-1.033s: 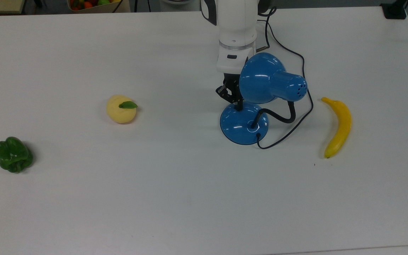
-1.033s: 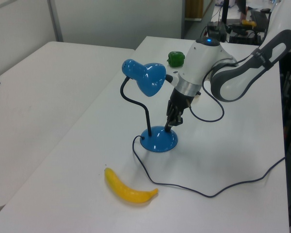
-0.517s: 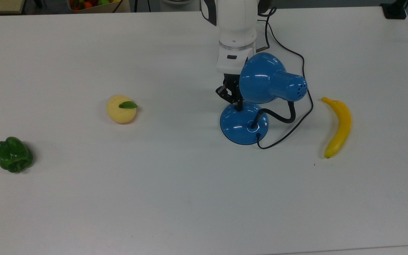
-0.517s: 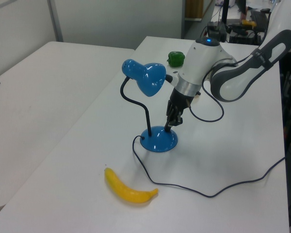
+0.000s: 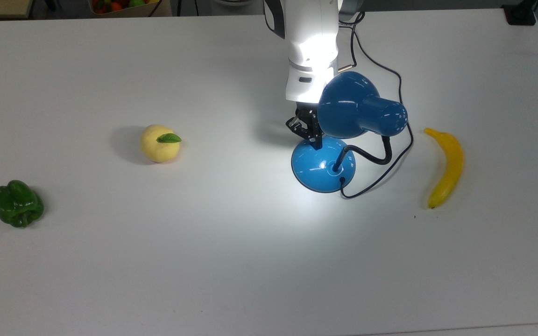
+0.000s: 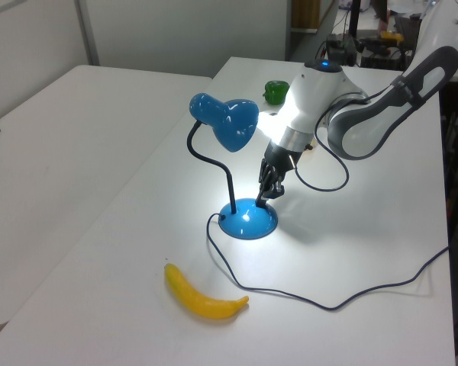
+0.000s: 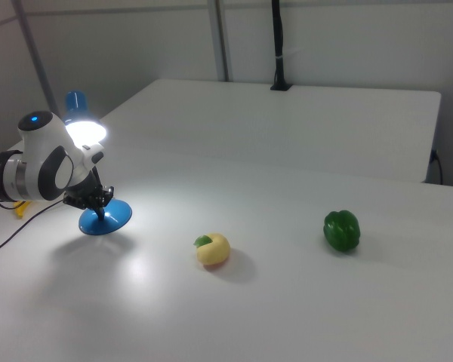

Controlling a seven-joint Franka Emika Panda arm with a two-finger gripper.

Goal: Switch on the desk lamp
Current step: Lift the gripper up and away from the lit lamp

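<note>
The desk lamp (image 5: 339, 135) stood near the middle of the white bench (image 5: 231, 261), lit: a bright pool spread over the bench around its base, and in the right view the shade's mouth glowed. The gripper (image 5: 313, 139) pointed down at the domed base, its dark fingers (image 6: 269, 191) drawn together to one narrow tip resting on the base's rim, on the side toward the arm; they grasped nothing. Judged from the glow, the pressing step looked finished and the task seemed essentially met. The next move would call only for a straight lift clear of the base, without nudging the shade, which hung just beside the wrist, or dragging the thin dark cord (image 5: 390, 74).

The lamp was glossy blue, with a bell-shaped shade and a bent black gooseneck. A smooth yellow banana (image 5: 446, 165) lay at the top view's right, near the cord's loop. A pale yellow fruit with a green leaf (image 5: 159, 143) and a lumpy green pepper (image 5: 18, 204) lay well apart at the top view's left.
</note>
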